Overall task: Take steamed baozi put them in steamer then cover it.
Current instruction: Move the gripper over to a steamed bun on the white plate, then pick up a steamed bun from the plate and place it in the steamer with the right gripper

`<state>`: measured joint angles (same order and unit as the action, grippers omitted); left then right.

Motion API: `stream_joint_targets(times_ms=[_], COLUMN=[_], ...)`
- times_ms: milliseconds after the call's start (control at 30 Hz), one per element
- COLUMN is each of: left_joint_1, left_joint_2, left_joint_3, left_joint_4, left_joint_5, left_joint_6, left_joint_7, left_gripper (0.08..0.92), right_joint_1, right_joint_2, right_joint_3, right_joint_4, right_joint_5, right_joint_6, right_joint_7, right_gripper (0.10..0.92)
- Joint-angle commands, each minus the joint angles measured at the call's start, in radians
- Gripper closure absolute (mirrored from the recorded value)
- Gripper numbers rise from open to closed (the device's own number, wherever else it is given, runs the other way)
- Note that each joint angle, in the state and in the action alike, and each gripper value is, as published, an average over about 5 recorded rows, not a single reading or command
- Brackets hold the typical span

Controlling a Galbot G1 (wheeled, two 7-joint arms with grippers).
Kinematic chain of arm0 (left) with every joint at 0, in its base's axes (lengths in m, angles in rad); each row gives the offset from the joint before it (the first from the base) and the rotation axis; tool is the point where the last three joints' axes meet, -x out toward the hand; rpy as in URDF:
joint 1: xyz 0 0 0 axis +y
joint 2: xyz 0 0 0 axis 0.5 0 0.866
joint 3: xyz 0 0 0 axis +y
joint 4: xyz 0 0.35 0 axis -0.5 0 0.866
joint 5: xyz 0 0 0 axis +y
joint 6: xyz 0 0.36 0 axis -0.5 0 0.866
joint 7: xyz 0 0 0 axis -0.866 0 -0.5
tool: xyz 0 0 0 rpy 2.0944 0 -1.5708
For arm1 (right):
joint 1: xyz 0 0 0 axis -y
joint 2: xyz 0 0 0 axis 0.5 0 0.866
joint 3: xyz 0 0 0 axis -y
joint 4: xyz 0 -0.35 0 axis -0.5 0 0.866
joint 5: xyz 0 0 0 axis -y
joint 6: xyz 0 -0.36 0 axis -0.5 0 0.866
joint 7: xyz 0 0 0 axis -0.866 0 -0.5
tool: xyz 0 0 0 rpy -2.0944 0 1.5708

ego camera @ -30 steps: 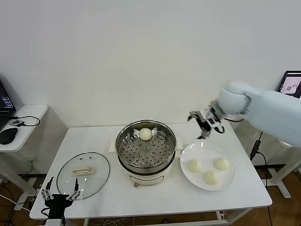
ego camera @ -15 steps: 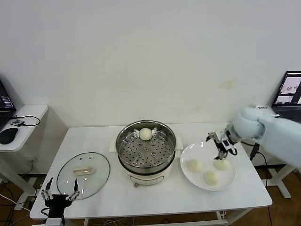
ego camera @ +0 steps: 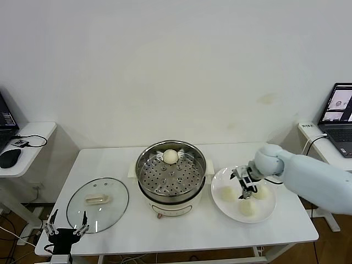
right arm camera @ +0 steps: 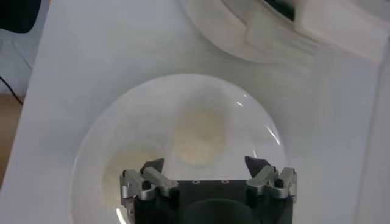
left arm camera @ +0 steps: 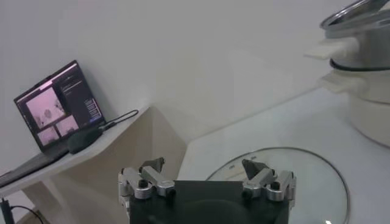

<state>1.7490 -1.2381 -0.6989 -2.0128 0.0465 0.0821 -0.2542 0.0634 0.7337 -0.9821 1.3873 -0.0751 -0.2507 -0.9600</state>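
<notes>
reaching: right gripper (ego camera: 246,186) above plate (ego camera: 266,214), jaws wide, empty
step: picking second baozi (right arm camera: 198,135)
next: descend, close
left gripper (left arm camera: 207,180): parked near-left, open, empty

Lab: bare white wall, side desks (ego camera: 27,132) with laptops (ego camera: 339,110).

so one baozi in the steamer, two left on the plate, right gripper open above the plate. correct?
Not quite: three baozi remain on the plate, as the head view shows. The rest holds: one sits in the steamer, and the right gripper is open above the plate.
</notes>
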Motion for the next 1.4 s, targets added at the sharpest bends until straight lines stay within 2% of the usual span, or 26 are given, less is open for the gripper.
stream_joint_targets(times_ms=[33, 333, 500, 633, 767, 867, 1233, 1400], left_joint_1=[-0.001, -0.006, -0.011, -0.013, -0.012, -0.012, -0.019, -0.026], left_joint_2=[0.001, 0.0, -0.001, -0.003, -0.004, -0.004, -0.003, 0.002], left_joint_3=[-0.003, -0.001, 0.0, 0.001, 0.001, 0.0, 0.002, 0.009], left_joint_4=[0.005, 0.011, 0.013, 0.014, 0.015, 0.014, 0.009, 0.002], left_joint_5=[0.0, 0.0, 0.0, 0.0, 0.0, 0.0, -0.001, -0.002], left_joint_6=[-0.001, -0.002, -0.001, -0.001, -0.001, -0.001, 0.001, 0.008], left_joint_7=[-0.001, -0.001, -0.001, -0.001, -0.002, -0.003, -0.001, 0.003], left_gripper=[0.177, 0.177, 0.177, 0.177, 0.177, 0.177, 0.177, 0.177], right_joint_1=[-0.064, -0.081, -0.084, -0.081, -0.07, -0.048, 0.258, 0.478], right_joint_2=[0.08, 0.093, 0.093, 0.093, 0.089, 0.074, -0.104, -0.126], right_joint_3=[0.033, 0.047, 0.053, 0.052, 0.054, 0.052, -0.054, -0.118], right_joint_4=[-0.082, -0.112, -0.115, -0.113, -0.109, -0.091, 0.072, 0.101], right_joint_5=[-0.024, -0.035, -0.036, -0.033, -0.029, -0.021, 0.126, 0.183], right_joint_6=[-0.005, -0.014, -0.021, -0.026, -0.027, -0.028, -0.048, -0.069], right_joint_7=[0.004, 0.007, 0.006, -0.001, -0.006, -0.014, -0.063, -0.079], right_gripper=[0.203, 0.209, 0.246, 0.291, 0.38, 0.416, 0.423, 0.423])
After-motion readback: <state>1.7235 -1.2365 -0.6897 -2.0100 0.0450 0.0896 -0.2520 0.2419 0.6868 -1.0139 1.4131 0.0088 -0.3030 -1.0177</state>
